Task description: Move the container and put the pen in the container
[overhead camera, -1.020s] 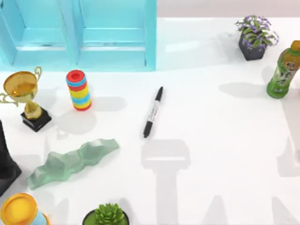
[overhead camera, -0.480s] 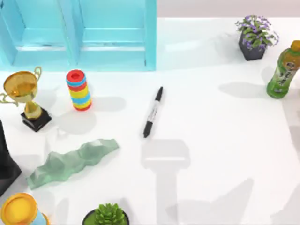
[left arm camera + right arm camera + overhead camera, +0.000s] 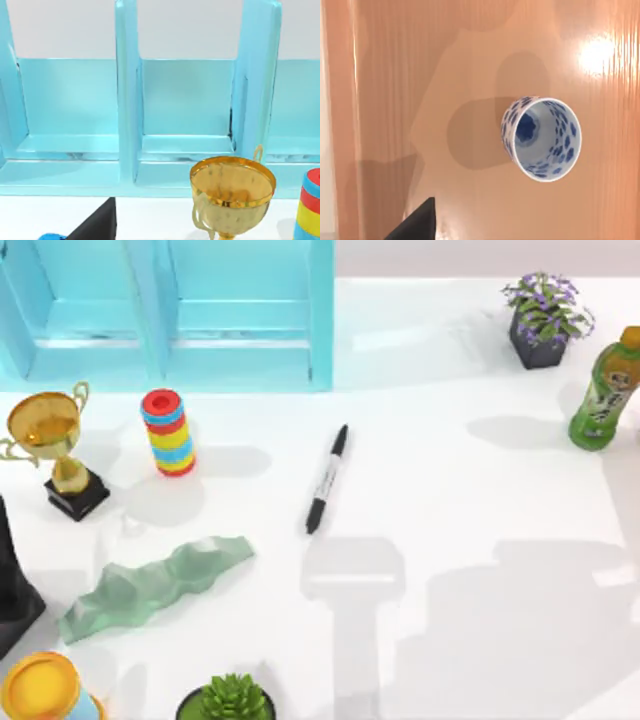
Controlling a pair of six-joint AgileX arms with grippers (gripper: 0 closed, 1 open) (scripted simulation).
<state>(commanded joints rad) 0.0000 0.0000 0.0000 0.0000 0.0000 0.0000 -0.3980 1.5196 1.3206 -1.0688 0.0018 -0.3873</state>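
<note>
Flat on the white table (image 3: 480, 510) lies the pen (image 3: 327, 479), its long axis running steeply from a lower end nearest the camera's bottom edge up to a tip leaning slightly toward the table's right; the pale label band sits around mid-barrel. Everything else is placed from that pen. To its left stands the rainbow ring stack (image 3: 167, 432), and farther left the gold trophy (image 3: 52, 445) on its black base. Behind the pen and leftward rises the turquoise shelf unit (image 3: 170, 315). Below-left of the pen lies a pale green rock-like slab (image 3: 155, 585), with a succulent (image 3: 230, 698) and a yellow-topped tub (image 3: 42, 688) beyond it at the near edge. Far to the pen's right stand a green bottle (image 3: 606, 390) and a purple-flowered pot (image 3: 543, 318).

The container (image 3: 541, 137) — white with blue spots — shows in the right wrist view, upright and mouth open, standing on an orange wooden surface (image 3: 445, 75). Whether either gripper is released or clenched, I cannot tell.
</note>
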